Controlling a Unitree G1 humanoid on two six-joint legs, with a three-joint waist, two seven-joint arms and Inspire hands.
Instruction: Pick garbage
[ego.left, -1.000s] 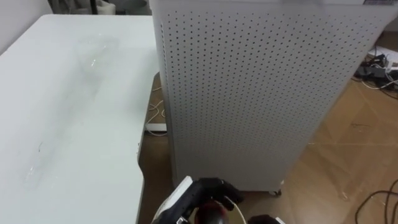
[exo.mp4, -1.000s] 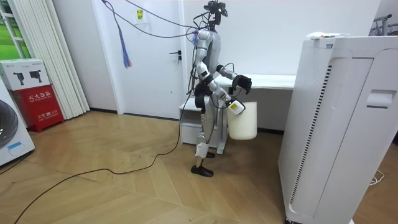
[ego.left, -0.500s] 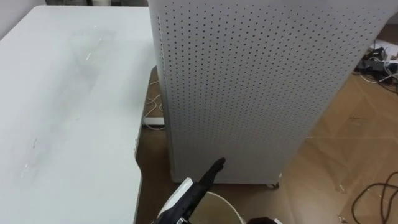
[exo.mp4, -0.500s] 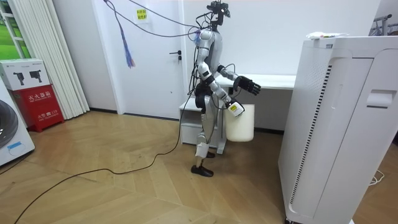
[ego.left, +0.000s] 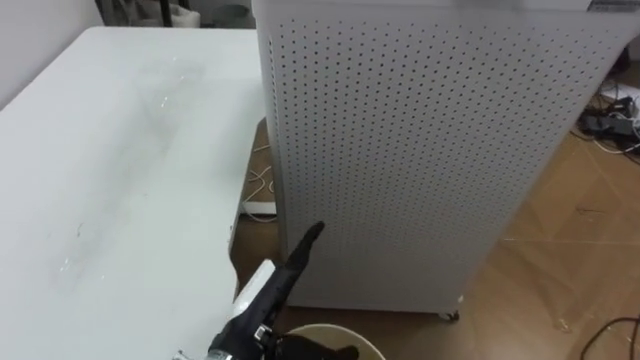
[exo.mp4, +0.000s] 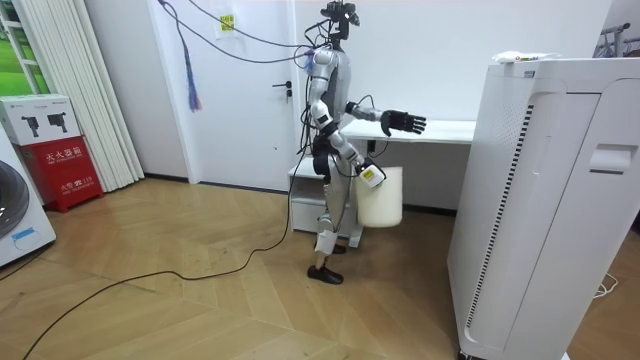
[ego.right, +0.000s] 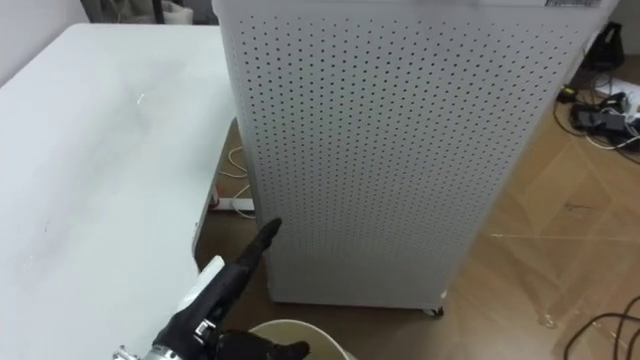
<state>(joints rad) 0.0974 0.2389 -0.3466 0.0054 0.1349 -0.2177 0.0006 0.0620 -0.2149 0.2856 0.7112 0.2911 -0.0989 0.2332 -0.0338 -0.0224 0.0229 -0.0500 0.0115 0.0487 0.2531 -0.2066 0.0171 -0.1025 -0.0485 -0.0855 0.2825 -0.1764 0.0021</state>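
I stand between a white table (ego.left: 120, 180) and a tall perforated white cabinet (ego.left: 420, 150). My left hand (ego.left: 300, 255) is open, its fingers straight and pointing forward by the table's edge; in the room view the left hand (exo.mp4: 402, 122) reaches out at table height. A white bin (exo.mp4: 380, 200) hangs off the floor at my right side, with my right hand (exo.mp4: 368, 176) shut on its rim. The bin's rim (ego.left: 345, 331) shows at the bottom of the left eye view. I cannot see what lies inside the bin.
The perforated cabinet (exo.mp4: 540, 200) stands close ahead on small casters. A power strip (ego.left: 258, 208) and cords lie on the wood floor between table and cabinet. More cables (ego.left: 610, 115) lie at the far right. A red box (exo.mp4: 60, 150) stands at the room view's left.
A second ago my left hand was curled over the bin around something reddish. It has since opened and swung up and left toward the table. The bin shifted slightly.
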